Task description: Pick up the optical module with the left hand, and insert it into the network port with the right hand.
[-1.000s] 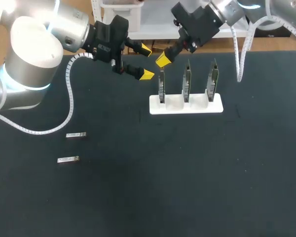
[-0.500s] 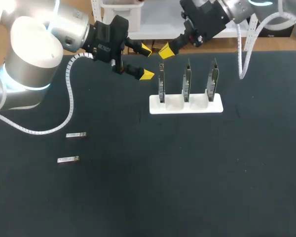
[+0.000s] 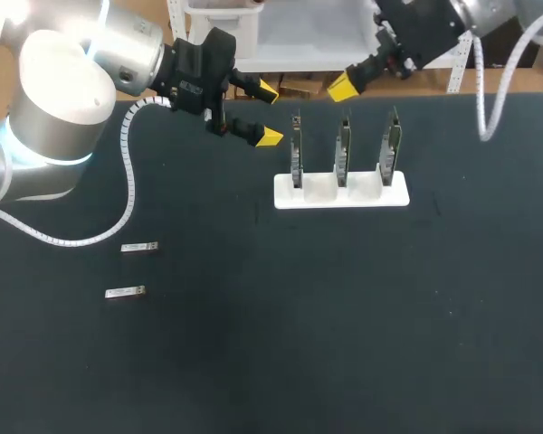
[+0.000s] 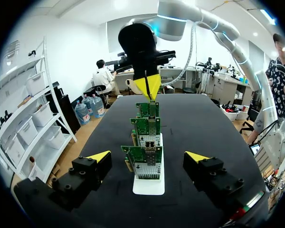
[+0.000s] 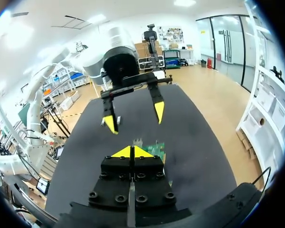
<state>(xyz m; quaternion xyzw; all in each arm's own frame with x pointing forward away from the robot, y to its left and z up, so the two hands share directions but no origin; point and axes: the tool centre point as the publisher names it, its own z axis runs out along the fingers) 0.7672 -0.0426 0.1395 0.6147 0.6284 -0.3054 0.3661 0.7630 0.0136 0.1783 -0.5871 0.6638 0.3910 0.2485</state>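
Two small silver optical modules (image 3: 139, 246) (image 3: 125, 292) lie on the black table at the left, apart from both grippers. A white stand (image 3: 341, 192) holds three upright green network cards (image 3: 343, 149). My left gripper (image 3: 264, 114) hangs open and empty just left of the stand. In its wrist view the left gripper (image 4: 147, 156) faces the row of cards (image 4: 145, 159) end on. My right gripper (image 3: 342, 88) is shut and empty, above and behind the middle card. From the right wrist, the shut right gripper (image 5: 131, 152) has the cards (image 5: 155, 148) under it and the open left gripper (image 5: 133, 117) beyond.
The table (image 3: 344, 316) is a black mat with bare room across its front and right. The stand's white base (image 4: 148, 184) lies between my left fingers' line of sight. A white cable (image 3: 127, 194) hangs in a loop from my left arm over the table.
My right gripper has moved to the right and farther back, away from the left-hand card, staying shut. My left arm has not moved.
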